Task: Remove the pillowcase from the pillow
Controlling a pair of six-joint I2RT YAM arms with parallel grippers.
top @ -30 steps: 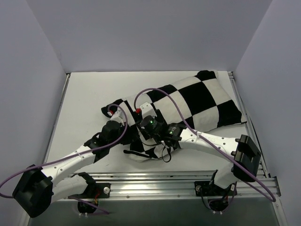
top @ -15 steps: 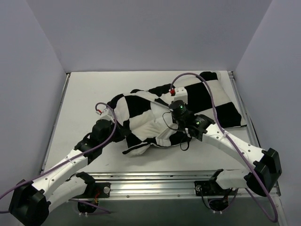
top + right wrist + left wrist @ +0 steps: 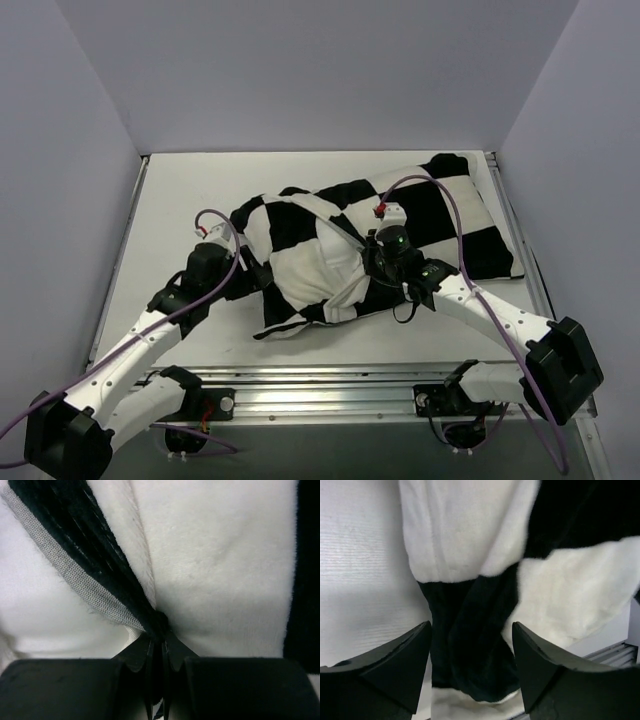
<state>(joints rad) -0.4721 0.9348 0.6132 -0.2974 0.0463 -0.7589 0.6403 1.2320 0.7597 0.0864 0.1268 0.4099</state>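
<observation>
Your right gripper (image 3: 159, 641) pinches the soft black-and-white checked pillowcase (image 3: 440, 215); left gripper (image 3: 471, 630) gapes around it, empty. Mid-peel: next, close left, pull.

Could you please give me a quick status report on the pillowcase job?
Left tool open, straddling a pillowcase fold. Right tool shut on the fabric. Case bunched, not yet off. No obstruction seen.
</observation>
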